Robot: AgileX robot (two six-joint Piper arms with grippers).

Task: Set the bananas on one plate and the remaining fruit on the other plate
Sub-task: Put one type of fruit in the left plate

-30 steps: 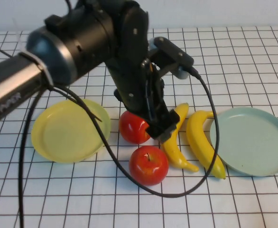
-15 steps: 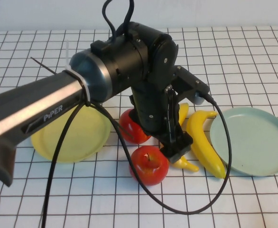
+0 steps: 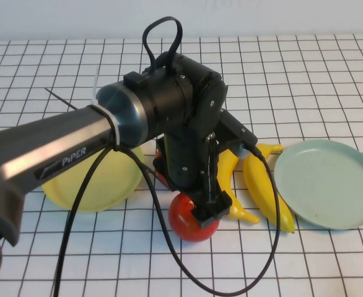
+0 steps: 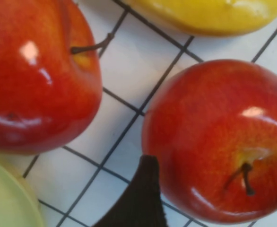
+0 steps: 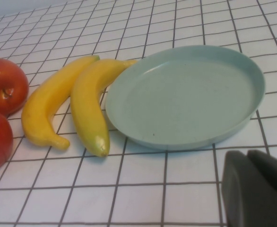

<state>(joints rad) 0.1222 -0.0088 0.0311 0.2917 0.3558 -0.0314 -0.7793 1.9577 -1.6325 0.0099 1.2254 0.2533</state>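
Two red apples lie mid-table. My left gripper (image 3: 206, 209) is down over the near apple (image 3: 191, 223), open; one dark finger (image 4: 141, 198) sits beside that apple (image 4: 219, 142) in the left wrist view. The far apple (image 4: 39, 75) lies next to it, mostly hidden by the arm in the high view. Two yellow bananas (image 3: 228, 176) (image 3: 265, 185) lie side by side just right of the apples. The pale blue-green plate (image 3: 327, 182) is empty at the right, the pale yellow plate (image 3: 85, 182) empty at the left. My right gripper (image 5: 250, 163) is shut and empty near the blue-green plate's rim (image 5: 186, 137).
The left arm and its cable (image 3: 169, 247) stretch across the yellow plate and the apples. The table is a white grid surface (image 3: 330, 80). The right arm is outside the high view.
My left gripper has swung back from above the far apple and inner banana and lowered onto the near apple. The fruit and plates have not moved.
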